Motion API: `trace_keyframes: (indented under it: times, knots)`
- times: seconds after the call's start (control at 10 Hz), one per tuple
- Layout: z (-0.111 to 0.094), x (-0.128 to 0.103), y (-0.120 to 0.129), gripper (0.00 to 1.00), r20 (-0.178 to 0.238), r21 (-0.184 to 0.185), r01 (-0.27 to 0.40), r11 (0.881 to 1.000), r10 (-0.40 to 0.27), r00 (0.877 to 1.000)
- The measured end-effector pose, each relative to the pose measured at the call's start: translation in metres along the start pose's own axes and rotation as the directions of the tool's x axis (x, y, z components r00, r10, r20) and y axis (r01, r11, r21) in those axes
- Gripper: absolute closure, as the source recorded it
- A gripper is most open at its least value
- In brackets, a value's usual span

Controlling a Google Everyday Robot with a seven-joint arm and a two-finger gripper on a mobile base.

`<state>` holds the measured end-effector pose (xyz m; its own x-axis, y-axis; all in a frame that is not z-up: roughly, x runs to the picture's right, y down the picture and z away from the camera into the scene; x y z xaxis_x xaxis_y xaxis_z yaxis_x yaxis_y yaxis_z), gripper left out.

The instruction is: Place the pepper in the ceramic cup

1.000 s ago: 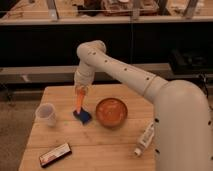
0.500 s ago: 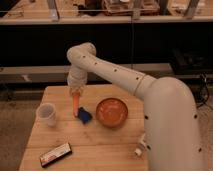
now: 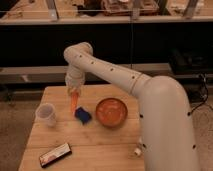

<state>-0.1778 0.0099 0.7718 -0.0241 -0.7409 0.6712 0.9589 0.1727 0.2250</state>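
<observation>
The pepper (image 3: 74, 102) is a slim orange tapered item hanging point down from my gripper (image 3: 73, 90), which is shut on its top end. It hangs above the wooden table, between the cup and the blue item. The ceramic cup (image 3: 46, 114) is small, pale and whitish, standing upright near the table's left edge, to the lower left of the pepper and apart from it. My white arm reaches in from the right and arches over the table.
A wide orange bowl (image 3: 111, 111) sits at the table's middle right. A small blue item (image 3: 82, 115) lies just right of the pepper. A dark flat bar (image 3: 55, 155) lies near the front left. A small white item (image 3: 137, 150) lies by the arm's base. Dark shelving stands behind the wooden table (image 3: 95, 145).
My gripper has carried the pepper leftward, away from the bowl and past the blue item, towards the cup. The pepper hangs about as high as before.
</observation>
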Motion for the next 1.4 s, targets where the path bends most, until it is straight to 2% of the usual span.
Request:
trace_keyframes:
  times: [0.1, 0.2, 0.3, 0.5, 0.7, 1.0, 1.2, 1.4]
  knots:
    - [0.0, 0.001, -0.004, 1.0, 0.002, -0.004, -0.064, 0.998, 0.064, 0.998]
    - [-0.001, 0.001, -0.009, 1.0, -0.001, -0.009, -0.163, 0.987, 0.163, 0.987]
    - [-0.002, 0.002, -0.013, 1.0, -0.009, -0.016, -0.307, 0.952, 0.306, 0.952]
    - [-0.006, 0.001, -0.019, 1.0, -0.044, -0.016, -0.498, 0.867, 0.497, 0.866]
    - [-0.007, -0.003, -0.025, 1.0, -0.075, -0.006, -0.572, 0.82, 0.57, 0.818]
    - [-0.007, -0.004, -0.027, 1.0, -0.081, 0.025, -0.632, 0.775, 0.632, 0.771]
    - [-0.006, -0.001, -0.027, 1.0, -0.07, 0.04, -0.648, 0.761, 0.649, 0.758]
    - [-0.002, 0.0, -0.037, 1.0, -0.058, 0.039, -0.656, 0.753, 0.657, 0.751]
